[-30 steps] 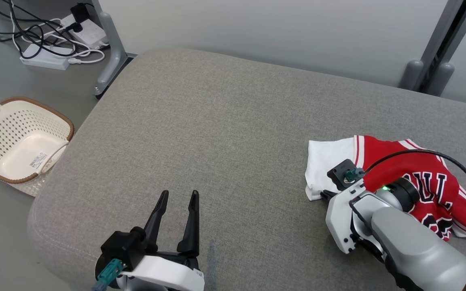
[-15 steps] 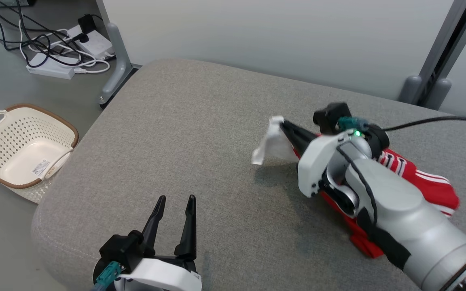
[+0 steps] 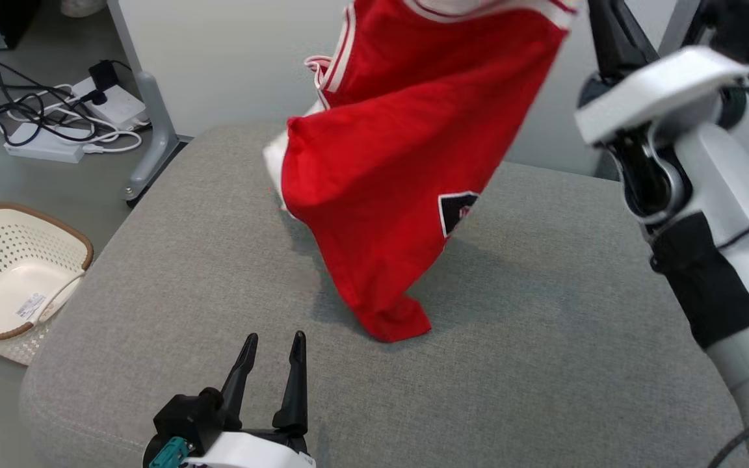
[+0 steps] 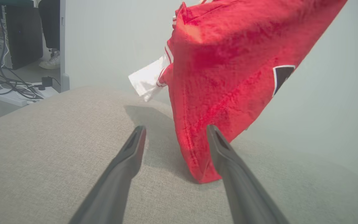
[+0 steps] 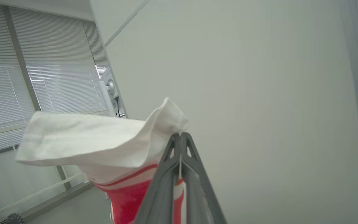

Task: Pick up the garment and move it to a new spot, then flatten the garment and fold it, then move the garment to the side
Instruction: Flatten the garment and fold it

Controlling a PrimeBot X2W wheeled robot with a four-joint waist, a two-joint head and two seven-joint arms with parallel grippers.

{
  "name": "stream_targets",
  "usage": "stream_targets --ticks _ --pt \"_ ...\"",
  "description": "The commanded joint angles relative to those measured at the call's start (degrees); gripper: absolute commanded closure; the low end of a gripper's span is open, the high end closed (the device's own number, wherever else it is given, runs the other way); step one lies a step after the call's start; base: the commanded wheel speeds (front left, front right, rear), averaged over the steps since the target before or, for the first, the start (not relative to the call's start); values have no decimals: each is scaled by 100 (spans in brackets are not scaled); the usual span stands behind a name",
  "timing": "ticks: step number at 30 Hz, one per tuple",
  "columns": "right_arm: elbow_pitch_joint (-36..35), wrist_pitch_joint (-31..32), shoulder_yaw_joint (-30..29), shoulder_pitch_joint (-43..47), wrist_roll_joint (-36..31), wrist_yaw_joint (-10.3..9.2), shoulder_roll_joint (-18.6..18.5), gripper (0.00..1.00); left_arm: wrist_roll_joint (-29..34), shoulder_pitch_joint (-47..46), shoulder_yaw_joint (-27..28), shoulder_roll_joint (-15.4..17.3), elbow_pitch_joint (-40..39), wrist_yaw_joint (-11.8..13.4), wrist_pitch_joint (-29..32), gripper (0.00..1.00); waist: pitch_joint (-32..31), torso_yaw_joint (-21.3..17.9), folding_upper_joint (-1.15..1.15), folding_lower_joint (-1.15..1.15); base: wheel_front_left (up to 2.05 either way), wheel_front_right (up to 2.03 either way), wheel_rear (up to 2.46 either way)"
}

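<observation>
A grey fabric-covered worktop [image 3: 543, 338] stands before a pale wall [image 3: 218, 65]. A cream basket [image 3: 56, 224] and tangled cables [image 3: 43, 123] lie on the floor off its left edge. The right hand [image 5: 181, 137], clamped on the white edge, holds the red garment [image 3: 407, 149] hanging over the worktop's middle, its lowest corner touching the fabric. The left hand [image 3: 273, 338] gapes empty at the near edge. The head view cuts off the garment's top, and its black patch is blurred.
</observation>
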Motion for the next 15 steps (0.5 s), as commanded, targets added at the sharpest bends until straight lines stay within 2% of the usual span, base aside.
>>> stream_targets --ticks 1,9,13,15 --pt "82 -4 -139 385 -29 -2 -106 100 29 -2 26 22 -17 -15 -20 0 -33 -84 0 0 0 0 0" --pt "-20 -7 -1393 2551 61 -1 -811 100 110 -18 109 23 -52 -40 -19 0 106 -442 0 0 0 0 0" --pt "-83 -9 -1651 3337 -96 -1 -860 100 178 -109 148 20 -27 -78 -19 0 215 -693 0 0 0 0 0" --pt "-30 -1 -1663 3763 -50 -1 -709 100 216 -165 181 22 -4 -95 -19 0 235 -896 0 0 0 0 0"
